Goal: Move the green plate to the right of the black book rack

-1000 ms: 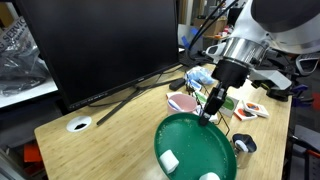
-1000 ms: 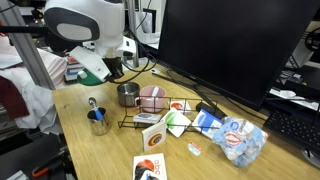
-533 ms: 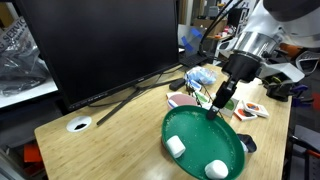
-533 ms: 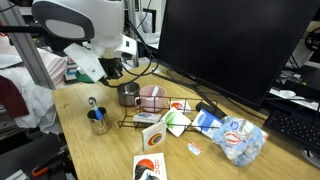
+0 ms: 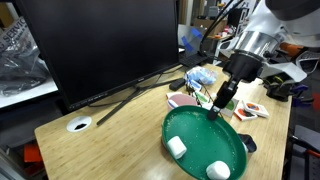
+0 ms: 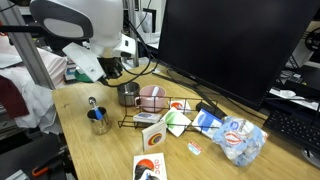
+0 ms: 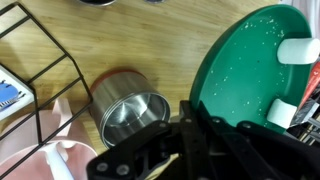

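The green plate is gripped at its rim by the closed jaws and is held tilted above the desk, with two white blocks lying in it. In the wrist view the plate is seen at 2 o'clock of a steel pot, and the black book rack at 10 o'clock.

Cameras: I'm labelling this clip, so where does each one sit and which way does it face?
Exterior view: beside the desk, facing the monitor; shows the arm and the end effector gripping the green plate.
Exterior view: on the arm's other side, facing the monitor, rack and pot; shows the arm.
Wrist view: looks down on green plate, pot and rack; shows the end effector.
Shared: both exterior views see the monitor; pot and rack recur at the wrist.
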Controlling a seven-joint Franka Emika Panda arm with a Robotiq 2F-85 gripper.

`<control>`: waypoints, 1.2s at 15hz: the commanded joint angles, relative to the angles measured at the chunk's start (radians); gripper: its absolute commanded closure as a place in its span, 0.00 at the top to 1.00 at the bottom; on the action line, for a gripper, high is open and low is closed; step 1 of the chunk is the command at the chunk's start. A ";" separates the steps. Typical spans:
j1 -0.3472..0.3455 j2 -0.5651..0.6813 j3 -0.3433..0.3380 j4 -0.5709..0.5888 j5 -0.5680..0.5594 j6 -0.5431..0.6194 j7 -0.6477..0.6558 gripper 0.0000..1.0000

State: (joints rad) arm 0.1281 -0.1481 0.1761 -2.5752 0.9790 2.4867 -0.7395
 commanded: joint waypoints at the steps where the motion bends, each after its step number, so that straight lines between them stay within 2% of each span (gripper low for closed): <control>1: 0.015 -0.011 -0.027 -0.010 0.006 0.004 0.011 0.02; 7: -0.020 -0.090 -0.105 -0.110 0.012 0.001 0.102 0.02; 13: -0.073 -0.170 -0.166 -0.250 -0.027 0.086 0.272 0.02; 14: -0.084 -0.125 -0.179 -0.213 -0.037 0.100 0.302 0.02; 18: -0.142 -0.116 -0.230 -0.219 -0.096 0.156 0.434 0.02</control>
State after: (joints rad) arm 0.0187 -0.2710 -0.0346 -2.7944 0.9265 2.6182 -0.3966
